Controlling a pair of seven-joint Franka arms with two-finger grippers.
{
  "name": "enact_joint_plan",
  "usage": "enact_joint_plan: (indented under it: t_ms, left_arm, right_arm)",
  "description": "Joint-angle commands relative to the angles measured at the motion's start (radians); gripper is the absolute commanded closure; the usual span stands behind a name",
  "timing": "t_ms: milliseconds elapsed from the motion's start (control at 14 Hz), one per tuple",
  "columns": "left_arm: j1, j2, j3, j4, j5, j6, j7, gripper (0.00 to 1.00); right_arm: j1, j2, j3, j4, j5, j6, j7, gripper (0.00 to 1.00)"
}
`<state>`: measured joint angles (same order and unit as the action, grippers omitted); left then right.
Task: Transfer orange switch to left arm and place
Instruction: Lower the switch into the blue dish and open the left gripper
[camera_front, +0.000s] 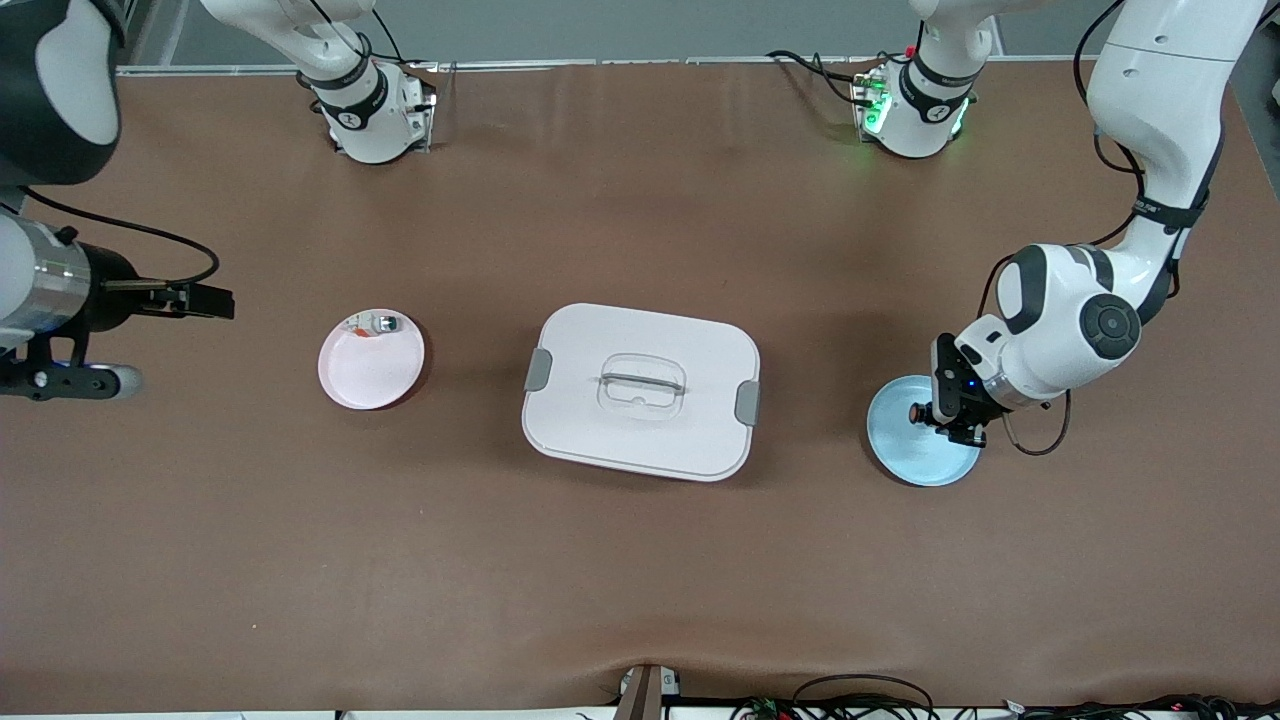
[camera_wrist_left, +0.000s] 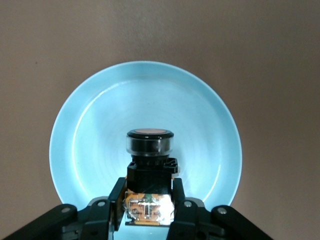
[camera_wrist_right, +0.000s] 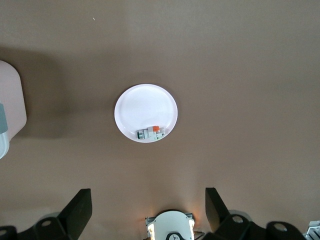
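Note:
The orange switch (camera_wrist_left: 150, 162) is a small black push-button with an orange round end and an orange-tan block. My left gripper (camera_wrist_left: 149, 194) is shut on its block and holds it just over the blue plate (camera_wrist_left: 75, 150). In the front view, the left gripper (camera_front: 932, 413) and switch (camera_front: 916, 411) hang over that plate (camera_front: 915, 458) at the left arm's end of the table. The white box (camera_front: 640, 390) stands mid-table, lid latched. My right gripper (camera_front: 212, 301) is open and empty, in the air at the right arm's end; its fingers (camera_wrist_right: 79, 210) stand wide apart.
A pink-white plate (camera_front: 372, 365) lies between the box and the right gripper, with a small silver-clear part (camera_front: 376, 324) with an orange bit on it. The right wrist view shows that plate (camera_wrist_right: 135, 107), the part (camera_wrist_right: 151, 132) and a corner of the box (camera_wrist_right: 10, 107).

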<state>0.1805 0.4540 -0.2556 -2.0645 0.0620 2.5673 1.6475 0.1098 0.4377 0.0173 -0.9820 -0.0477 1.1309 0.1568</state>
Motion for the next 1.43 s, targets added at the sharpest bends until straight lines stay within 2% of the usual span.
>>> enact_joint_plan:
  t_ms: [0, 143, 286, 571, 643, 786, 857, 929, 1214, 1357]
  left_arm:
    - [0.005, 0.017, -0.004, -0.008, 0.048, 0.048, 0.008, 1.00]
    - [0.005, 0.032, -0.004, -0.006, 0.048, 0.071, 0.008, 1.00]
    - [0.005, 0.049, -0.004, -0.006, 0.048, 0.089, 0.008, 1.00]
    - [0.007, 0.069, -0.004, -0.005, 0.048, 0.111, 0.008, 1.00]
    - [0.008, 0.071, -0.004, -0.005, 0.048, 0.111, 0.006, 0.94]
    - [0.008, 0.066, -0.004, -0.006, 0.048, 0.111, 0.006, 0.76]
    - [0.010, 0.061, -0.004, -0.008, 0.048, 0.109, -0.002, 0.46]
    - [0.020, 0.060, -0.005, -0.012, 0.047, 0.103, -0.014, 0.00]
    - [0.031, 0.028, -0.007, -0.011, 0.045, 0.091, -0.079, 0.00]
    - [0.027, -0.015, -0.008, 0.001, 0.047, -0.004, -0.158, 0.00]
  right_arm:
    - [-0.010, -0.008, 0.010, 0.006, -0.023, 0.013, -0.026, 0.00]
    - [-0.013, -0.013, 0.010, 0.006, -0.020, 0.003, -0.040, 0.00]
    - [-0.031, -0.057, 0.006, 0.000, 0.047, -0.016, -0.046, 0.00]
    - [-0.030, -0.147, 0.000, -0.142, 0.055, 0.078, -0.043, 0.00]
    - [-0.025, -0.186, 0.000, -0.202, 0.055, 0.116, -0.043, 0.00]
    - [-0.025, -0.259, 0.000, -0.321, 0.057, 0.199, -0.043, 0.00]
    - [-0.024, -0.289, -0.002, -0.364, 0.058, 0.229, -0.042, 0.00]
    - [-0.021, -0.304, -0.003, -0.389, 0.058, 0.250, -0.037, 0.00]
    - [-0.033, -0.309, -0.023, -0.394, 0.081, 0.262, -0.017, 0.00]
    - [-0.047, -0.309, -0.023, -0.394, 0.095, 0.264, -0.010, 0.00]
